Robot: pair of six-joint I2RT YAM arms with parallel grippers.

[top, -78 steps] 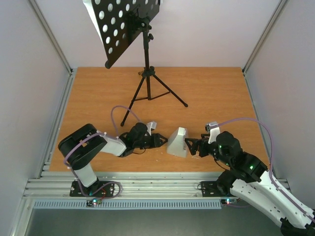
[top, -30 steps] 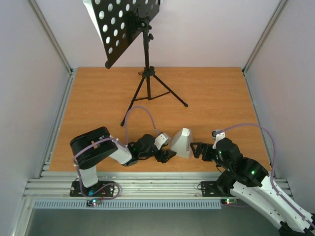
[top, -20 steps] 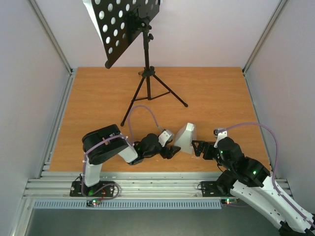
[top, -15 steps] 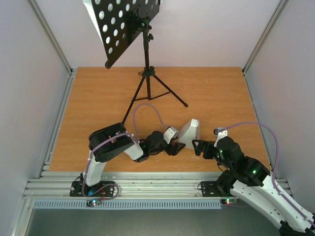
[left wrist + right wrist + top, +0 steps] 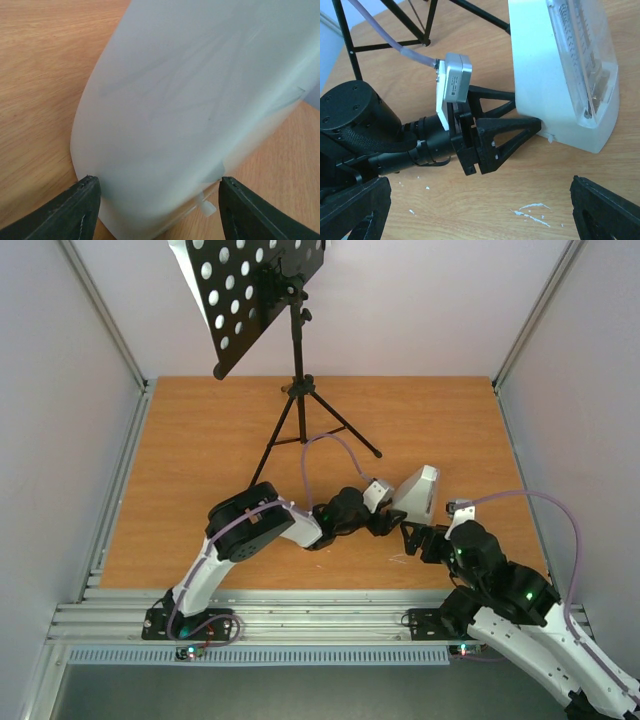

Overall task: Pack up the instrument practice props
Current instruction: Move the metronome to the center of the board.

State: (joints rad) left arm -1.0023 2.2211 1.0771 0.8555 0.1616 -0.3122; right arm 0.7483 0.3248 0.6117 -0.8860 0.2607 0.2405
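- Robotics lab test cell.
- Aluminium extrusion frame (image 5: 105, 315) with plain white wall panels (image 5: 50, 490) encloses a wooden desk (image 5: 200, 440).
- Two robot arms (image 5: 250, 535) bolted to a slotted rail (image 5: 320, 620).

Smooth white plastic metronome (image 5: 545, 75), wood-grain table (image 5: 200, 440)

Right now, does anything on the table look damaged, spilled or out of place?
Yes. Small white flecks lie on the wooden table close to the metronome, like chips or scrape marks. The music stand also holds its desk tilted to one side. Nothing looks broken.
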